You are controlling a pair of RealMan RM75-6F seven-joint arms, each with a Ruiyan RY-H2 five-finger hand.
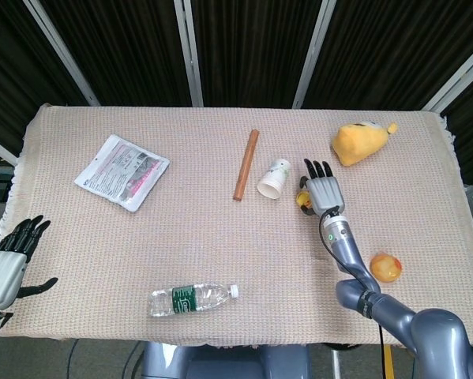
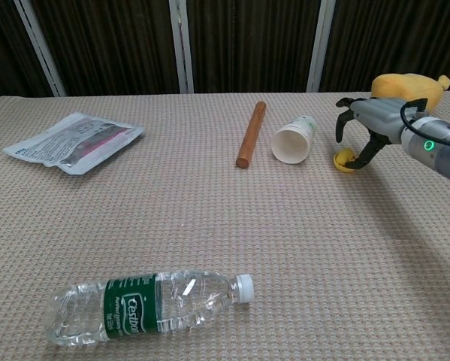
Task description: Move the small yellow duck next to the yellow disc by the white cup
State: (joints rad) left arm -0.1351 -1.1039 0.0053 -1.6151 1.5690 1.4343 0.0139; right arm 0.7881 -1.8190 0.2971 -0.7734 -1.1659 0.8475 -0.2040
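The small yellow duck sits on the desk just to the right of the white cup, which lies on its side with its mouth toward the chest camera. The right hand is arched over the duck, palm down, its fingers curved downward on either side of it. From the chest view one dark fingertip appears to touch the duck's right side while the others stand clear of it on the left; whether the duck is actually pinched cannot be told. In the head view the duck peeks out at the left edge of the right hand, between it and the cup.

The yellow disc lies well apart, near the desk's front right, beside the right forearm. The left hand hangs off the desk's left front corner, fingers spread and holding nothing.
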